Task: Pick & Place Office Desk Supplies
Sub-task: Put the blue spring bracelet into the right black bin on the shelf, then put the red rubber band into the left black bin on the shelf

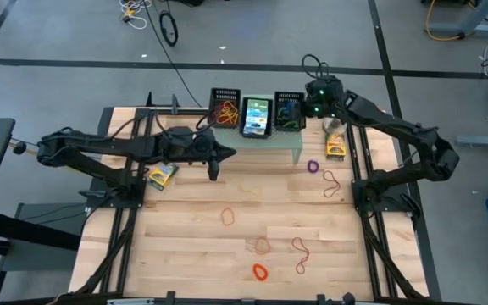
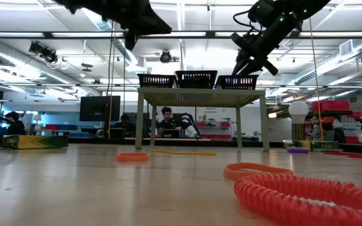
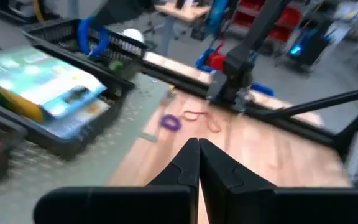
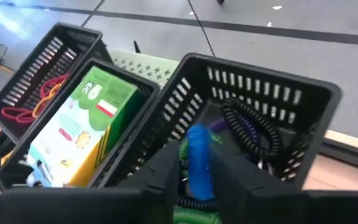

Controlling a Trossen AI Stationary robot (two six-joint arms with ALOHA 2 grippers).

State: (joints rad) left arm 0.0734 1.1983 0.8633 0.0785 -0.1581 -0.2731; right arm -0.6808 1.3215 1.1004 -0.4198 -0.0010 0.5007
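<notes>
right gripper opening around blue band over basket | floppy, light (grab anywhere) | left gripper closed, empty

Three black baskets crowd the pale green stand at the table's far edge; scattered rubber bands dot the otherwise open wooden surface in front.

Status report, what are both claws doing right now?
Left claw shut, empty, over table. Right claw over right basket, blue band between its fingers. Nothing blocking.
</notes>
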